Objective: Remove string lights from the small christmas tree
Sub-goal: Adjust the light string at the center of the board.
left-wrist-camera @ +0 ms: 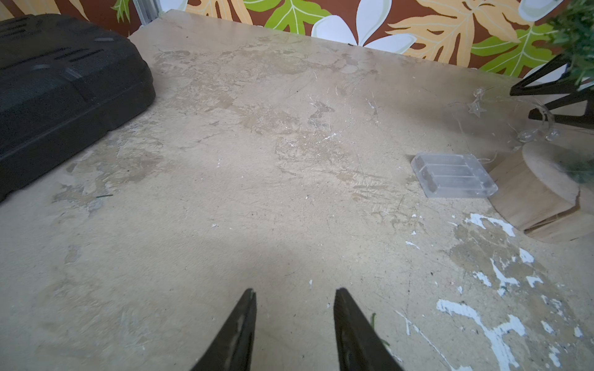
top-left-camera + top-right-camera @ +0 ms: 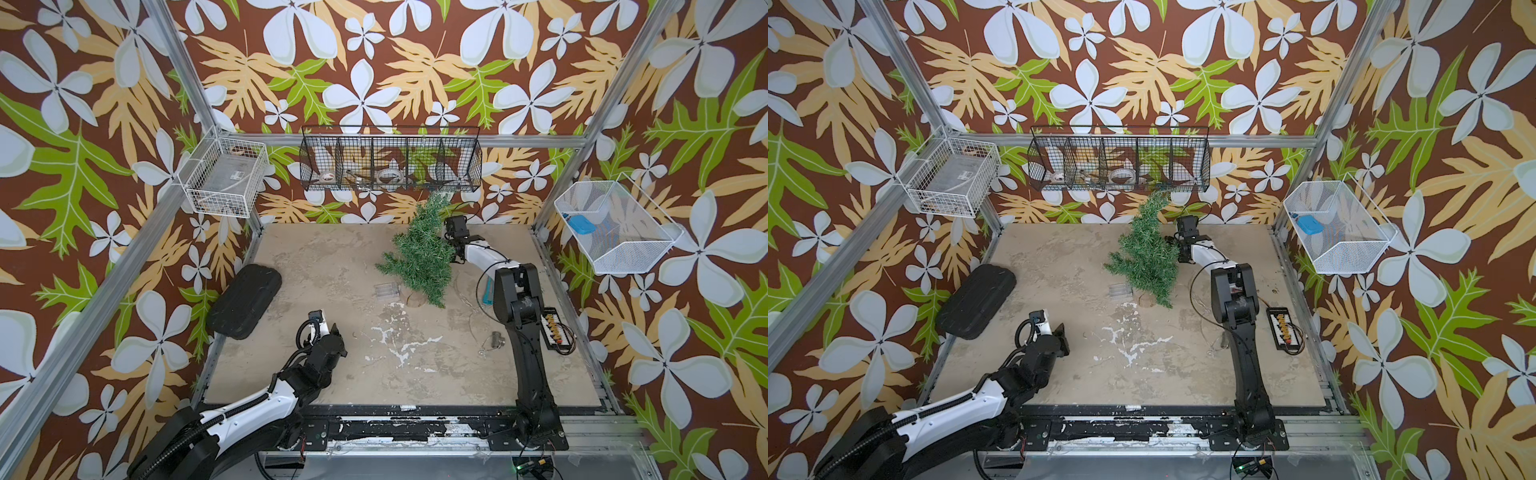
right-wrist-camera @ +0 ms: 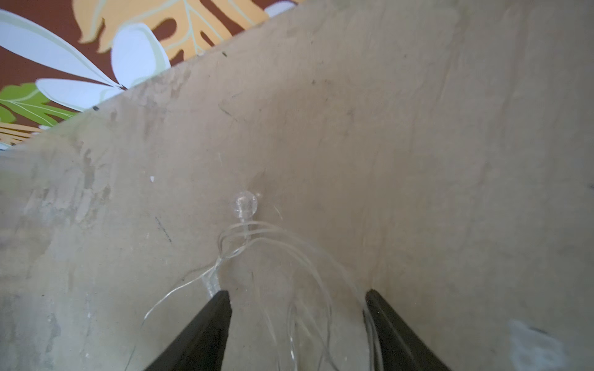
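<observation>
Right wrist view: your right gripper (image 3: pixel 297 291) stands spread around loose string lights (image 3: pixel 245 202); your left gripper (image 1: pixel 295 290) gapes empty

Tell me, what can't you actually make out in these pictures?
String lights: the right wrist view's edge cuts the strands off by the right gripper.
Small christmas tree: in both top views, the wire is too thin to tell whether any wraps it.
Black wire basket: in a top view, its contents are too small behind the mesh.
</observation>
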